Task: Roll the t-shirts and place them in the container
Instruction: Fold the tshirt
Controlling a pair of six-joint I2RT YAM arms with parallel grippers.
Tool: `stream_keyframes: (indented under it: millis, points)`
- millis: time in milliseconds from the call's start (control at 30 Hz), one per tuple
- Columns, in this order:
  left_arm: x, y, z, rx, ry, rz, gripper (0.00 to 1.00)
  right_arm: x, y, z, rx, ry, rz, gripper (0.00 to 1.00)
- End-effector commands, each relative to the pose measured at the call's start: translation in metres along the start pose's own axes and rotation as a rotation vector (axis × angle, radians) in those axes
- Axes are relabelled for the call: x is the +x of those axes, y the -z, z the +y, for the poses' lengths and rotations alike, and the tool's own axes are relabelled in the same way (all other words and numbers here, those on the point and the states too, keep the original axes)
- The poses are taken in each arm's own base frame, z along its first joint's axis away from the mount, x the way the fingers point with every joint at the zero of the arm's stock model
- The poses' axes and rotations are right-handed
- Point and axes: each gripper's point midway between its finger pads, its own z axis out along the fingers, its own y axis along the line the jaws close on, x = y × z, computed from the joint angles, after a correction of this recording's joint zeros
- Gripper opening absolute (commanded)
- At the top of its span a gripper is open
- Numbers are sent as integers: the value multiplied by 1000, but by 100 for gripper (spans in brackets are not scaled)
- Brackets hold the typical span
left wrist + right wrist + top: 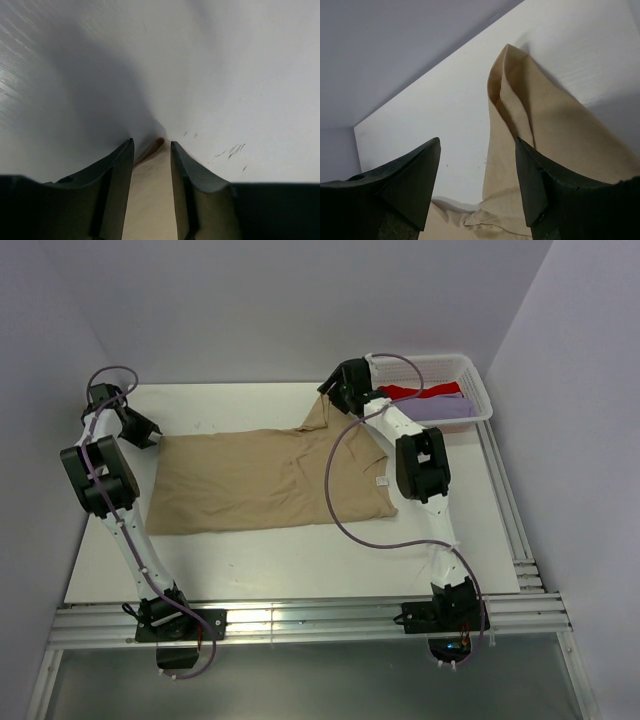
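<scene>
A tan t-shirt (260, 480) lies spread flat across the white table, its small white neck label (381, 481) toward the right. My left gripper (155, 437) sits at the shirt's far left corner. In the left wrist view its jaws (151, 142) are part open, with tan cloth (150, 190) between them but not gripped. My right gripper (328, 392) hovers at the far right sleeve. It stands open (477, 145), with the sleeve (545, 125) peaked up beside its right finger and nothing gripped. A red tee (405, 392) and a lavender tee (445, 408) lie in the basket.
A white lattice basket (480, 390) stands at the far right corner of the table, just behind my right arm. Grey walls close in the back and both sides. Metal rails run along the near edge by the arm bases.
</scene>
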Motion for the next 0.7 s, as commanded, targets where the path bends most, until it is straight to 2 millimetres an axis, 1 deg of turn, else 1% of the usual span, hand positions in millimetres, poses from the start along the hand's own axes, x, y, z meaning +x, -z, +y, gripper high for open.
stream_keyframes:
  millis: [0, 167, 200, 300, 333, 367, 400, 433, 567, 600, 633, 667]
  points:
    - [5, -13, 3, -25, -38, 6, 43, -7, 0, 5, 26, 11, -51, 69]
    - [14, -17, -5, -30, -70, 13, 44, -8, 3, 2, 52, 19, -62, 69]
    - [15, -19, -3, -43, -72, 12, 44, -8, 3, 0, 59, 21, -62, 69]
    - [16, -20, -2, -64, -75, 11, 39, -9, 6, -2, 73, 28, -66, 69]
    - [17, -21, -1, -69, -78, 10, 35, -10, 6, -4, 78, 30, -70, 68]
    - [17, -20, 0, -73, -78, 10, 31, -13, 9, 0, 68, 30, -79, 67]
    - [16, -20, 1, -78, -76, 7, 28, -10, 9, -2, 73, 36, -75, 67]
    - [17, -20, 0, -78, -79, 8, 22, -12, 10, -2, 75, 41, -79, 67]
    - [18, -22, 3, -89, -88, 12, 10, -15, 11, 1, 99, 70, -87, 67]
    - [18, -22, 2, -90, -91, 15, 3, -16, 12, 0, 108, 85, -93, 67]
    - [17, -21, 2, -90, -94, 12, 0, -16, 13, 1, 115, 98, -97, 67]
    - [16, -19, 1, -95, -98, 2, 0, -16, 16, 4, 124, 113, -97, 67]
